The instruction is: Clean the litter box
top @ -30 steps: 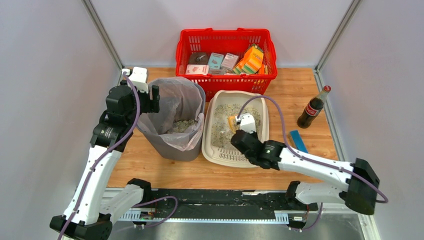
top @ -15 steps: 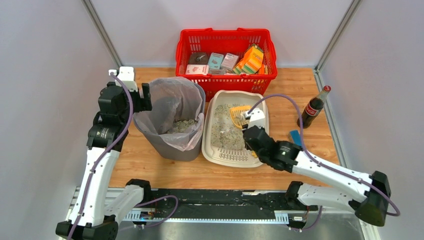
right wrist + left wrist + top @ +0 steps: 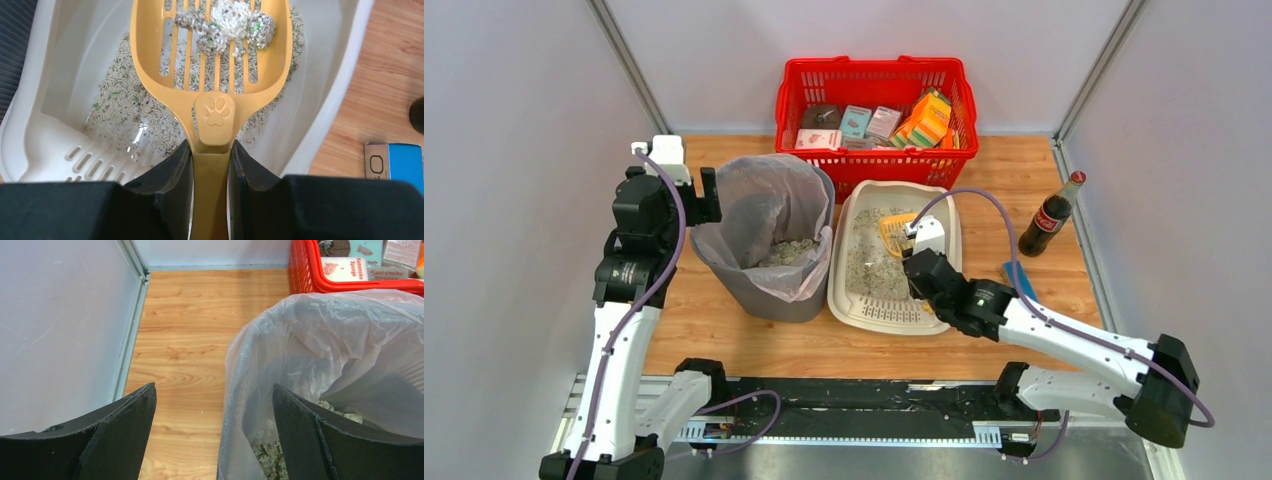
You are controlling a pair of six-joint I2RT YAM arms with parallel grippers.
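Observation:
The cream-white litter box (image 3: 856, 300) lies mid-table with grey-white granules and a slotted grate at its near end; it also shows in the right wrist view (image 3: 325, 100). My right gripper (image 3: 210, 165) is shut on the handle of a yellow slotted scoop (image 3: 150, 55), held over the box with a clump of litter (image 3: 225, 25) in its bowl. The scoop also shows in the top view (image 3: 895, 231). My left gripper (image 3: 214, 405) is open and empty, its fingers straddling the left rim of the grey bin (image 3: 769, 292) lined with a clear bag (image 3: 325, 340).
A red mesh basket (image 3: 876, 75) of packets stands behind the box. A cola bottle (image 3: 1051, 215) stands at the right, and a blue box (image 3: 1020, 281) lies near it. Grey walls close in on the left, right and back.
My right gripper has barely moved, with the scoop still over the box. My left gripper has shifted left, away from the bin's rim.

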